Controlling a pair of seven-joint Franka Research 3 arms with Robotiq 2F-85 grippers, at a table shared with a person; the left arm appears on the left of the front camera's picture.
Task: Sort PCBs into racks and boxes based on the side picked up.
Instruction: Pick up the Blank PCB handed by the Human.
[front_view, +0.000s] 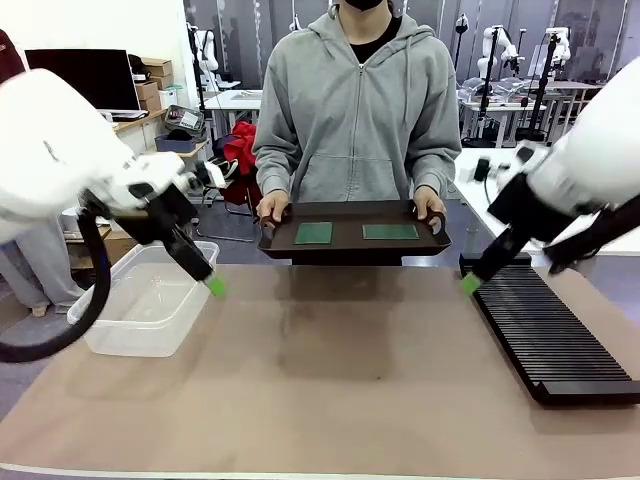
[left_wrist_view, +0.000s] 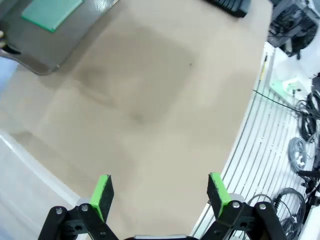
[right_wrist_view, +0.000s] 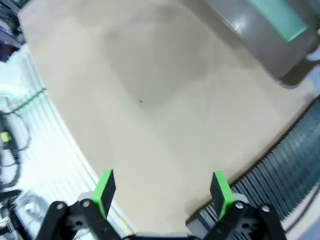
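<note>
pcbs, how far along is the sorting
Done: nothing; the left board and right board lie on the tray the person holds. In hand: nothing; the left gripper and right gripper hang open above the table. Left: picking each board and placing it in the tub or rack.

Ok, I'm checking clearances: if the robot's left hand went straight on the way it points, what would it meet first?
Probably the bare brown table: the open left hand aims at it, clear of the tub and tray. Depth is hard to judge.
</note>
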